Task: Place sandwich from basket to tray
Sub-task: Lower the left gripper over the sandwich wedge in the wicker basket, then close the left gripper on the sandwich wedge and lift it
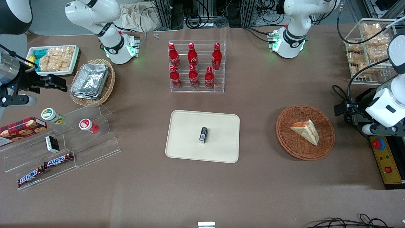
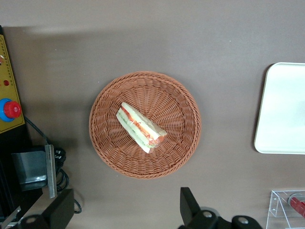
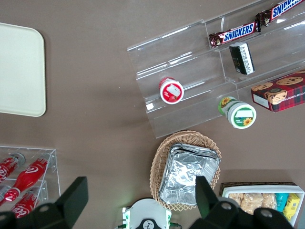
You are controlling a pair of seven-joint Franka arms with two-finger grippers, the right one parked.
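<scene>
The sandwich (image 1: pixel 306 130) lies in the round brown basket (image 1: pixel 326 142) on the bench (image 1: pixel 253 190), toward the working arm's end. In the left wrist view the sandwich (image 2: pixel 140 127) shows red and green filling along one edge, and it sits near the middle of the basket (image 2: pixel 109 148). The hand (image 2: pixel 121 212) hangs high above the basket and touches nothing. Its two fingers (image 2: pixel 188 205) are wide apart and hold nothing. The cream tray (image 1: pixel 186 145) lies flat near the middle of the bench, well apart from the basket. A small black box (image 1: pixel 203 135) sits on the tray.
</scene>
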